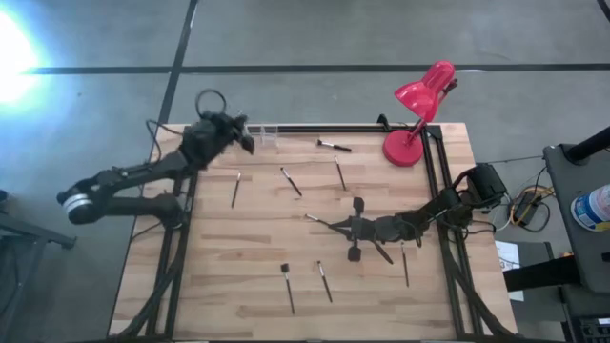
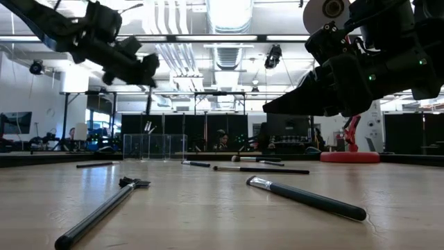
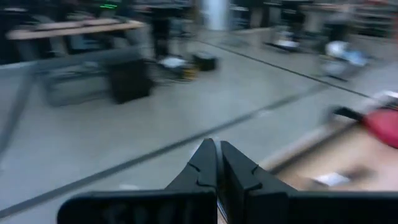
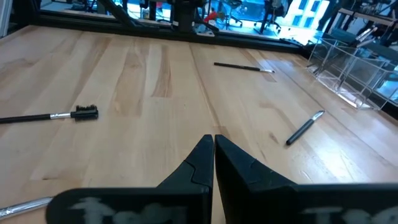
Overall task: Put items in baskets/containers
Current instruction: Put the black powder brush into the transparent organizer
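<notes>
The clear transparent plastic container (image 1: 263,131), a low row of joined compartments, stands at the far edge of the light wooden table (image 1: 238,276); it serves as the reference point below. In the low view two dark sticks can be seen standing inside it.

Left gripper (image 1: 246,140): raised above the table just beside the container, on the side away from the lamp. Fingers pressed together, a thin brush held between them.

Right gripper (image 1: 324,225): well apart from the container, over the middle of the table, low above the wood. Fingers together, nothing held.

Thin dark makeup brushes lie loose on the table, none touching the container. The nearest brush (image 1: 235,189) lies near it, toward the table's middle. A second brush (image 1: 291,182) and a third brush (image 1: 340,173) lie a little farther on. A pale-tipped brush (image 1: 335,145) lies beside the container along the same far edge, between it and the red desk lamp (image 1: 419,110). Three more brushes (image 1: 289,288) lie well apart from it, near the opposite edge.

The lamp stands at the far corner, along the same edge as the container.
</notes>
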Robot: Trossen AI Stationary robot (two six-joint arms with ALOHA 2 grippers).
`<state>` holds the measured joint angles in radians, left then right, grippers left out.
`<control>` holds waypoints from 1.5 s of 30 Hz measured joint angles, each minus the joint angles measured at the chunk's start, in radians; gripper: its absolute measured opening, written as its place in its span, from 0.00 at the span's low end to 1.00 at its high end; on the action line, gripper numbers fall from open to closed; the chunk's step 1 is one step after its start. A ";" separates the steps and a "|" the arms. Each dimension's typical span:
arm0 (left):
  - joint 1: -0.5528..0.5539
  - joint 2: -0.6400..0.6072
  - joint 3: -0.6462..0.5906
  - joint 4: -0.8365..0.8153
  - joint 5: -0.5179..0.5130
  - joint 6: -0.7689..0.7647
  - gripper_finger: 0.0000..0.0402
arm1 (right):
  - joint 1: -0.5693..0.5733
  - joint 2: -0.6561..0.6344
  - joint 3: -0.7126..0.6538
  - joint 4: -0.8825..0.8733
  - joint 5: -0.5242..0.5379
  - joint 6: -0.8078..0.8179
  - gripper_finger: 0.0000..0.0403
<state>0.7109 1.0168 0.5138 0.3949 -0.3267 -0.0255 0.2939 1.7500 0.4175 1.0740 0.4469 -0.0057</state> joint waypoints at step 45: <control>0.171 0.414 0.007 0.470 -0.226 0.358 0.00 | 0.000 0.000 0.001 0.008 -0.002 -0.002 0.02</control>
<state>0.8818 1.4309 0.5205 0.8651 -0.5529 0.3328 0.2939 1.7504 0.4183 1.0821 0.4450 -0.0078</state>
